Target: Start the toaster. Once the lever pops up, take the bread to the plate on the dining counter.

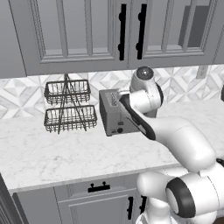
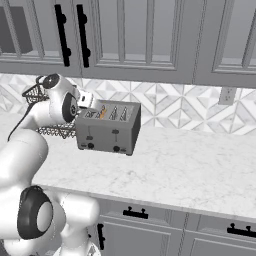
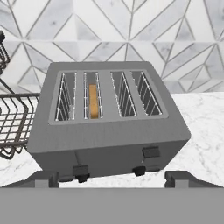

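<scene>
The pincer [image 3: 112, 177] hangs with jaws spread wide just above the toaster's [image 3: 107, 120] front, gripping nothing, probably to take the bread once it pops up, while the bread [image 3: 93, 101] sits low in the second slot from the left.

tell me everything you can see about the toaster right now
The toaster is a boxy, grey, brushed-metal unit with four slots on top. The second slot from the left in the hand view holds the bread, sunk low with its golden edge showing. Its front face carries two lever tabs, the left one lower than the right, and small black knobs. It stands upright on the marble worktop near the tiled backsplash, beside a wire basket rack.
</scene>
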Tool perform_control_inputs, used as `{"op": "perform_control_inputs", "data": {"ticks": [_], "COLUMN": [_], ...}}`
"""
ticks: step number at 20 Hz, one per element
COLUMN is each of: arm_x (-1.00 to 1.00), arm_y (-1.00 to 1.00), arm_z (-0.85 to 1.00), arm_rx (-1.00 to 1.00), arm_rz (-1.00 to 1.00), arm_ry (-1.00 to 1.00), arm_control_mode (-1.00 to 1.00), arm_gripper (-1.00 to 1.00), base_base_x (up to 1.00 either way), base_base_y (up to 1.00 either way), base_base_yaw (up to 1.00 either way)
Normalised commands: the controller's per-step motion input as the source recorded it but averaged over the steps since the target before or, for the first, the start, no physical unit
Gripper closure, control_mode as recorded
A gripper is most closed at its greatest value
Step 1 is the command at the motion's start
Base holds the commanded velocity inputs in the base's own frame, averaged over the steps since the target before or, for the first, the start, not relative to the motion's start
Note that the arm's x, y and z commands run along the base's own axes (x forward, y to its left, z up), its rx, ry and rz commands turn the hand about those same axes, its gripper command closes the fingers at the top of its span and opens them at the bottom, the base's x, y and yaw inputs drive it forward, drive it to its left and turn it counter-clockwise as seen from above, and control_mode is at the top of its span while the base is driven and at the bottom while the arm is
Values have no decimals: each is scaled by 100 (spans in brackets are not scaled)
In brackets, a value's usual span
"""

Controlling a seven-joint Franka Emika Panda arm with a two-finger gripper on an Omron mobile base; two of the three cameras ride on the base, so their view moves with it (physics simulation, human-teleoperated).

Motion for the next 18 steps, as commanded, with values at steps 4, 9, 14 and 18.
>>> {"op": "perform_control_inputs", "data": {"ticks": [4, 9, 14, 18], "arm_x": [0, 0, 0, 0], "arm_y": [0, 0, 0, 0], "arm_z": [-6, 0, 0, 0], "arm_rx": [0, 0, 0, 0], "arm_rz": [0, 0, 0, 0], "arm_ry": [-13, -2, 0, 0], "arm_control_mode": [-100, -100, -100, -100], "arm_gripper": [-100, -100, -100, -100], "base_base_x": [0, 0, 0, 0], "base_base_y": [0, 0, 0, 0], "base_base_yaw": [0, 0, 0, 0]}}
